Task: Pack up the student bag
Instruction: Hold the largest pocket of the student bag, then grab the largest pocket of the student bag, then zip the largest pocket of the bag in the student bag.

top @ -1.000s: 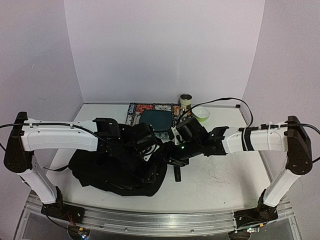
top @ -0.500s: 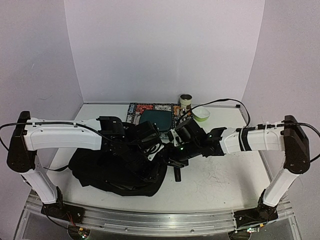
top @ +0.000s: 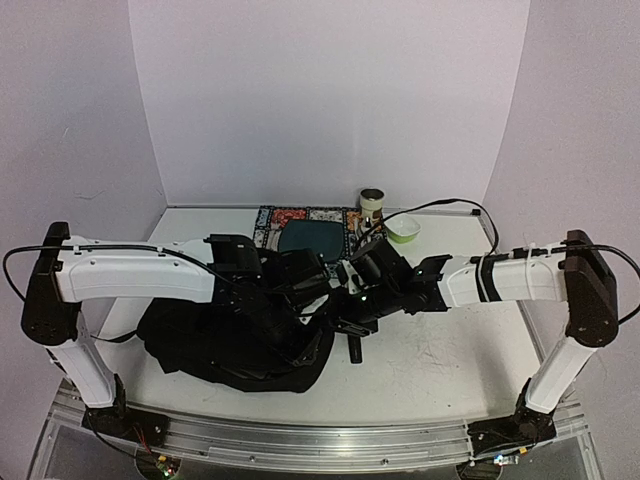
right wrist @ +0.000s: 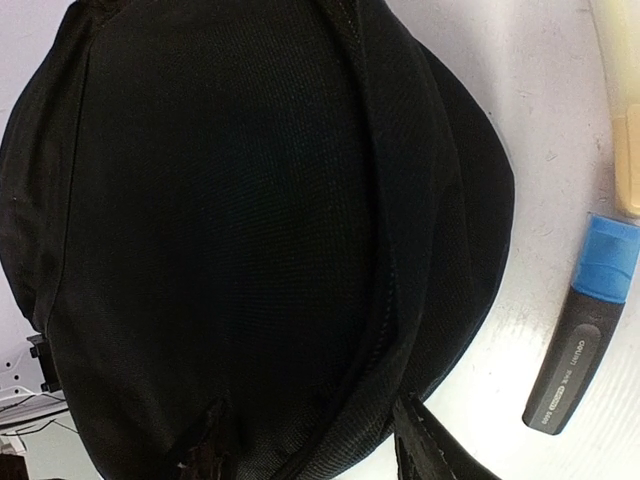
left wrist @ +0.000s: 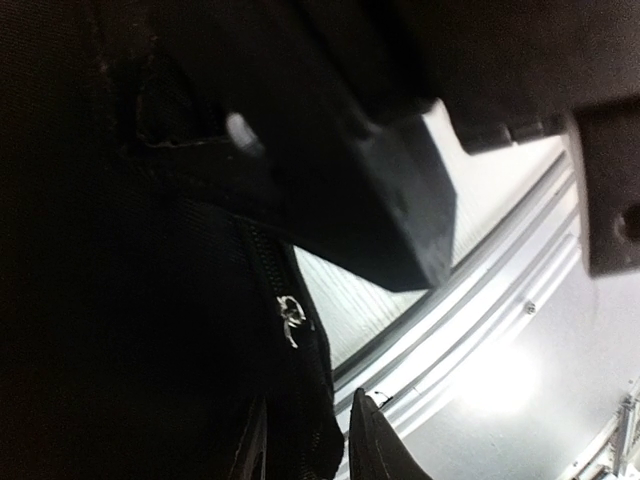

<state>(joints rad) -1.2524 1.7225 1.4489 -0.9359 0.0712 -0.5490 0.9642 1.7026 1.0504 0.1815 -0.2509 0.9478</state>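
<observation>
Looking down, I see the student bag [top: 200, 340] slumped on the table [top: 440, 350] under both arms. My right claw [right wrist: 315, 452] stands open astride its zipper seam. My left claw [left wrist: 310, 440] brackets the zipper edge narrowly; clamped or not, I cannot tell.

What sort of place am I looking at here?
Probably a robotics test booth: left arm and right arm bolted to a metal rail, plain walls boxing in the table, a black backpack to practise on.

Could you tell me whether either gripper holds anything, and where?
Cannot be told: left gripper and right gripper both straddle the student bag at its zipper.
</observation>
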